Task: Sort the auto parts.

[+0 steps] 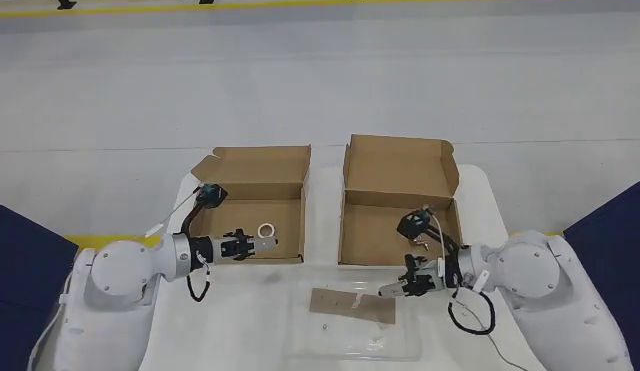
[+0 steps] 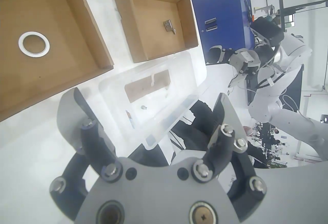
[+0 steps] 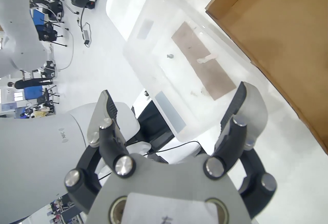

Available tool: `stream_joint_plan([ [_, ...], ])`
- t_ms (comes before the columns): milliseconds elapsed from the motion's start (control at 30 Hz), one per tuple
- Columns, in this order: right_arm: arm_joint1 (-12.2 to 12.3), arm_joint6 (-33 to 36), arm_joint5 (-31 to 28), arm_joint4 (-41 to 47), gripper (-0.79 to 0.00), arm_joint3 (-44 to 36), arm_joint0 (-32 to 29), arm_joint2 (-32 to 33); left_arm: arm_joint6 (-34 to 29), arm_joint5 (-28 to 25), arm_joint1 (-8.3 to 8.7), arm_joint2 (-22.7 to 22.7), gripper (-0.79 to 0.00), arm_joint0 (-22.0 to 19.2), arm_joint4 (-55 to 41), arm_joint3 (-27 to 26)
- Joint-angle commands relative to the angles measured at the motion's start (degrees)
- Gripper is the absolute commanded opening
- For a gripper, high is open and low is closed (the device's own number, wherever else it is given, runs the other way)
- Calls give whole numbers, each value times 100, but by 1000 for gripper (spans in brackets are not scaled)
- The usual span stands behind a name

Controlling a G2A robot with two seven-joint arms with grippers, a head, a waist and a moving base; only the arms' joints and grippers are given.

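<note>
A white ring (image 2: 33,43) lies flat in the left cardboard box (image 1: 230,211); it also shows as the ring (image 1: 265,231) from above. A small metal bracket (image 2: 169,26) rests in the right cardboard box (image 1: 380,236). A clear plastic tray (image 1: 300,321) in front of the boxes holds a small bolt (image 3: 170,56) and a brown cardboard patch (image 3: 202,61). My left gripper (image 1: 243,244) is open and holds nothing, hanging at the front edge of the left box, beside the ring. My right gripper (image 1: 392,291) is open and holds nothing, at the tray's right end.
The two boxes stand side by side with their lids folded back, a narrow gap between them. The white table (image 1: 470,186) ends just beyond the tray's front. A blue cabinet (image 2: 223,17) stands past the right side.
</note>
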Motion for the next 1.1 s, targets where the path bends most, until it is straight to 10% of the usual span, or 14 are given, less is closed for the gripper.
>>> stream_joint_plan([
  [0,-17,-82,51,-158,0,9,115,-291,0,0,0,0,0,0,0,0],
  [1067,-164,-159,-266,-2091,0,29,874,-2430,0,0,0,0,0,0,0,0],
])
